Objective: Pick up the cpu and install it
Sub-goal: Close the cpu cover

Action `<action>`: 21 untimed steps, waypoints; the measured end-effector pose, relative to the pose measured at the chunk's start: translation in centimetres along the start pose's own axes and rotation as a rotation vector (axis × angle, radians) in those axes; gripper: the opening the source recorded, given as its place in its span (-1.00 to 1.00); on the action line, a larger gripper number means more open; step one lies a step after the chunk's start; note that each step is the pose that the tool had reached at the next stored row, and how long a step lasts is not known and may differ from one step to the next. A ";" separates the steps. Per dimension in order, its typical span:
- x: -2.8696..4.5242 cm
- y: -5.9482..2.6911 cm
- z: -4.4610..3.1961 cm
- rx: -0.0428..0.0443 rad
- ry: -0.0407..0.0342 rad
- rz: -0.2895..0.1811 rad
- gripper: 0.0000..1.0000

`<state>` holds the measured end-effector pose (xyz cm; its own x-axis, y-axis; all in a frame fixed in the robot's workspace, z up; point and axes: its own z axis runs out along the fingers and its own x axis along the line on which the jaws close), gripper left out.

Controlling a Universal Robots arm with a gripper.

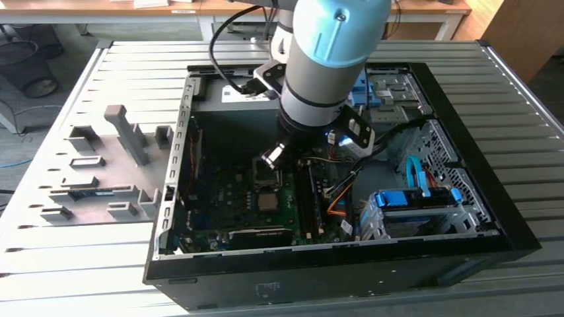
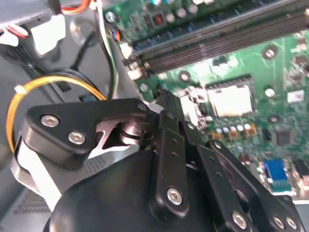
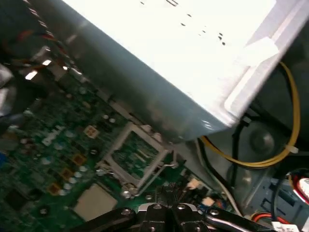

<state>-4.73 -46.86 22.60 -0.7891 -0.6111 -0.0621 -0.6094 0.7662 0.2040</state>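
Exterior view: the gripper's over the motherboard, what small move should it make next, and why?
Probably a short sideways shift to get behind the open socket frame and push it shut over the cpu. In the second wrist view the cpu lies flat and uncovered on the motherboard, apart from the gripper and off to one side of it.

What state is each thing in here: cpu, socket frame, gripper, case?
cpu: lying flat in the socket on the board, not held.
socket frame: flipped open, next to the cpu.
gripper: fingers shut with nothing seen between them, above the board near the socket.
computer case: lying on its side, panel off, inside exposed.
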 end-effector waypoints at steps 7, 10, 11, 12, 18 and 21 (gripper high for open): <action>-1.68 1.10 1.24 -0.0008 0.0008 0.000 -0.80; -2.25 1.79 1.79 -0.0015 0.0004 0.000 -0.80; -2.33 1.90 1.96 -0.0021 -0.0002 0.000 -0.80; -2.37 1.97 2.13 -0.0028 -0.0009 0.000 -0.80; -2.28 1.96 2.61 -0.0064 -0.0034 0.000 -0.80; -2.24 1.94 2.83 -0.0150 -0.0101 -0.001 -0.80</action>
<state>-4.36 -43.44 20.36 -0.7893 -0.6098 -0.0722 -0.6090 0.7624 0.2186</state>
